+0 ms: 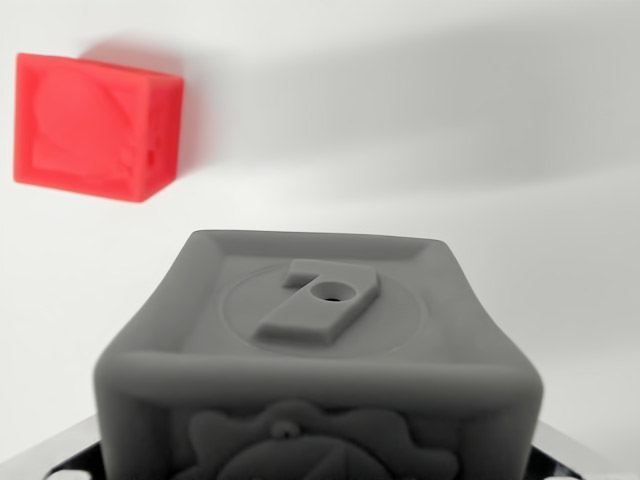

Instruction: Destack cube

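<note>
A red plastic cube (pixel 97 125) with a round raised relief lies on the white table surface (pixel 450 150) at the wrist view's upper left. Well apart, a grey plastic cube (pixel 320 370) fills the lower centre, a raised numeral 7 on its top. Dark gripper (pixel 320 470) parts flank its base; they hold it.
</note>
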Action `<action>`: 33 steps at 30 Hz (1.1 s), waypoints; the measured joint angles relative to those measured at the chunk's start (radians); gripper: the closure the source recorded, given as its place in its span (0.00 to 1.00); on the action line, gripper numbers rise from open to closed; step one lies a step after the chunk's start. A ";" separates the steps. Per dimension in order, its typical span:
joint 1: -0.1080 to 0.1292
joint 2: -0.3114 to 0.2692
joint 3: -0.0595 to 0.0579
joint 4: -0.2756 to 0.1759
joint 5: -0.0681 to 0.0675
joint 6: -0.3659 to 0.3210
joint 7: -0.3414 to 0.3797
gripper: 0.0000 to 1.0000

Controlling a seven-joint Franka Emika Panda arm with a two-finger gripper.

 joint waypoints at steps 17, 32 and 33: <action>-0.038 -0.039 -0.002 -0.089 0.000 0.050 -0.076 1.00; -0.073 -0.069 -0.006 -0.161 0.001 0.093 -0.146 1.00; -0.074 -0.070 -0.006 -0.164 0.001 0.094 -0.149 1.00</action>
